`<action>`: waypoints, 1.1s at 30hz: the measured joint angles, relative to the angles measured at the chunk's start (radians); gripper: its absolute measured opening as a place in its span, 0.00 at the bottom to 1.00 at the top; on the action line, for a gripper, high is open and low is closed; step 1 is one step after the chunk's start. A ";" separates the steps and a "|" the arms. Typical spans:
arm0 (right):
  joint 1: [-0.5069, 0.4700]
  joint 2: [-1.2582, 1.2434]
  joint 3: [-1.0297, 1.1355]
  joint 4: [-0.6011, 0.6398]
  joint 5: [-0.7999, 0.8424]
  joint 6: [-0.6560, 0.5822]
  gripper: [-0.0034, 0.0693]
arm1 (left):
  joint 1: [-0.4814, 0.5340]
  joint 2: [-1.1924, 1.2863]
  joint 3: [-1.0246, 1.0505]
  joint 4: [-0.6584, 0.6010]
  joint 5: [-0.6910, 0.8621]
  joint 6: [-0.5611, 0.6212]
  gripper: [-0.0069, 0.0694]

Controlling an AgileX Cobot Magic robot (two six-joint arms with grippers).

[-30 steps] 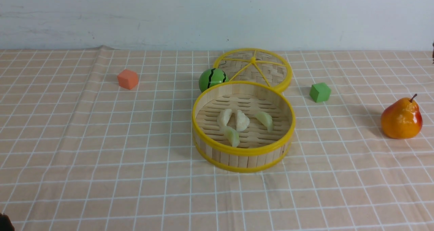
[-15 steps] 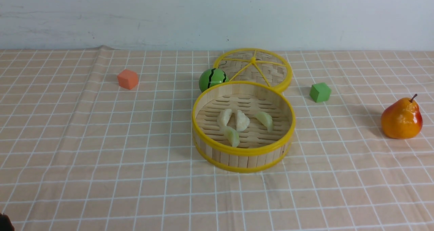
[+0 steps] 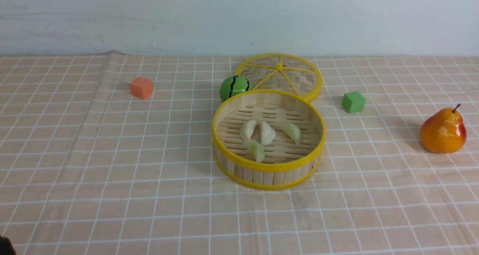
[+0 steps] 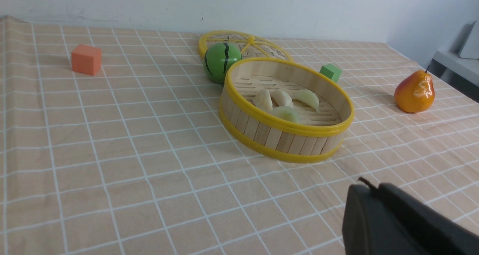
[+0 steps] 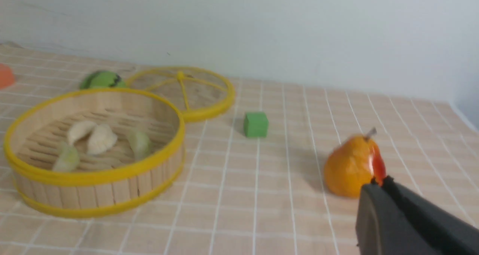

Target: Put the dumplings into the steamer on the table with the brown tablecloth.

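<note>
The steamer (image 3: 268, 175) stands mid-table on the brown tablecloth (image 3: 112, 154), a round bamboo basket with yellow rims. Several pale dumplings (image 3: 267, 133) lie on its slatted floor, two touching at the middle, one greenish in front (image 3: 256, 150) and one to the right (image 3: 292, 132). In the left wrist view my left gripper (image 4: 368, 185) is shut and empty, high over the cloth, well short of the steamer (image 4: 284, 139). In the right wrist view my right gripper (image 5: 380, 182) is shut and empty, right of the steamer (image 5: 93, 195). Only a dark bit of the left arm shows in the front view's corner.
A flat woven lid with yellow spokes (image 3: 280, 75) lies behind the steamer, touching it. A green watermelon ball (image 3: 234, 87) sits at its back left. An orange cube (image 3: 141, 87) is far left, a green cube (image 3: 353, 102) right, a pear (image 3: 443, 130) far right.
A dark bit of the right arm at the front view's right edge has left the picture. Nothing on the table has moved.
</note>
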 joint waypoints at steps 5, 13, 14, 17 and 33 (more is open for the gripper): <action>-0.027 -0.145 0.176 0.000 0.016 0.076 0.05 | 0.000 0.000 0.000 0.000 0.000 0.000 0.12; -0.027 -0.205 0.259 -0.001 0.076 0.084 0.05 | 0.000 0.000 0.000 0.000 0.000 0.000 0.13; -0.027 -0.205 0.256 0.000 0.096 0.084 0.05 | 0.000 0.000 0.000 0.000 0.000 0.000 0.13; -0.027 -0.206 0.254 0.002 0.109 0.085 0.05 | 0.000 0.000 0.000 0.000 0.000 0.000 0.13; -0.028 -0.206 0.251 0.003 0.117 0.086 0.06 | 0.000 0.000 0.000 0.000 0.000 0.000 0.16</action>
